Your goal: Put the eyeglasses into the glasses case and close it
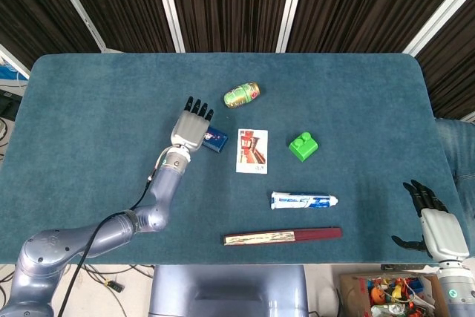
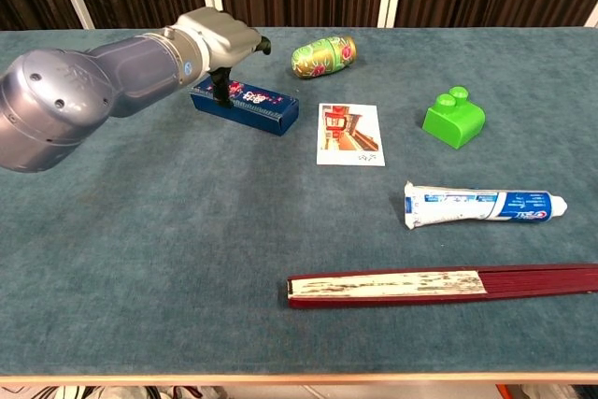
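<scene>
Oddly, no eyeglasses and no obvious glasses case show in either view, so the task looks barely begun, if begun at all. Taking the photo card (image 1: 251, 151) in the middle of the surface (image 1: 89, 109) as the landmark, a dark blue box (image 2: 248, 106) lies just to its left; whether this is the case cannot be told, and it appears closed. The left robot hand (image 1: 191, 127) hovers over the box's left end, fingers extended and a little apart, with a dark fingertip (image 2: 221, 91) reaching down at the box; it seems to hold nothing, though contact with the box cannot be confirmed. The right robot hand (image 1: 433, 226) is well away to the lower right of the card, over the lower right corner of the surface, fingers spread and empty.

Above the card sits a green patterned can (image 1: 242, 95) on its side; to the right is a green toy block (image 1: 302, 145); below are a toothpaste tube (image 1: 303, 200) and, further down, a folded fan (image 1: 283, 237).

Everything remains: finding the eyeglasses, opening a case, placing them inside, closing it.
</scene>
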You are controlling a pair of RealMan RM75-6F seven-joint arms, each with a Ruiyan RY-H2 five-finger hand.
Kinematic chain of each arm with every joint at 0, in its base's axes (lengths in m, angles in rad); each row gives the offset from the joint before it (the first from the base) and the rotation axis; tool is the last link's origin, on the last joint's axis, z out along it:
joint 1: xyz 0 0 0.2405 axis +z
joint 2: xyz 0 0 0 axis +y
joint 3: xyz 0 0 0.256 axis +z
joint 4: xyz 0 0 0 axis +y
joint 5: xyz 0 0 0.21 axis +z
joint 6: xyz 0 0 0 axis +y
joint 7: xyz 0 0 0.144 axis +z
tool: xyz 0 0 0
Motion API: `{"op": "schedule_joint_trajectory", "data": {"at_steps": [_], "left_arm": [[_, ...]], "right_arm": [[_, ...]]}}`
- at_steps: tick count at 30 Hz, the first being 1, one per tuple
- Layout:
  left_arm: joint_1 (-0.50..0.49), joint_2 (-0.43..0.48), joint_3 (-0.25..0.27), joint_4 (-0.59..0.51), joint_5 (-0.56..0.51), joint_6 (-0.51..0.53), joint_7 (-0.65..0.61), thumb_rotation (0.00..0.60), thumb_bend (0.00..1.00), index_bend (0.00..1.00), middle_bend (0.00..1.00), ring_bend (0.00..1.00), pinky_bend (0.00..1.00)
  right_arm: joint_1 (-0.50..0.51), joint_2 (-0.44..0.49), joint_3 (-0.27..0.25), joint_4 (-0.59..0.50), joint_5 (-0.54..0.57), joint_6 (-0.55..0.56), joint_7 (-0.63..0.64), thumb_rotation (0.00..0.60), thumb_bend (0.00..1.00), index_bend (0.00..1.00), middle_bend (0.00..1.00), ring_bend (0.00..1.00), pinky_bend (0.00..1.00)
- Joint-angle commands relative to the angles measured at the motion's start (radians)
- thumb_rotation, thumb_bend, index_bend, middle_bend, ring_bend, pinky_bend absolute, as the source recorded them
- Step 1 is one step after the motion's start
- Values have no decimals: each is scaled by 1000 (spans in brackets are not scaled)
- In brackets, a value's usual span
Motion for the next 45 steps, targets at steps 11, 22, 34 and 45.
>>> {"op": "schedule_joint_trajectory", "data": {"at_steps": [11,22,34,45], "left_arm": [[-46,21,64,-2,-120,-45,34,600,209,150,169,0,0],[-57,2,101,41,-96,-42,-38,600,296,217,252,0,0],[-66,-7,128,68,-91,-34,-74,600,307,242,281,0,0],[-71,-9,138,70,-94,-29,-92,600,311,261,327,0,0]], "right_arm": [[-1,2,1,-2,4,-1,3,600,103,91,0,38,178],[0,3,1,-4,7,-5,6,600,102,94,0,38,178],[1,6,0,-8,11,-10,6,600,103,97,0,38,178],[1,7,0,-10,13,-12,6,600,104,103,0,38,178]]}}
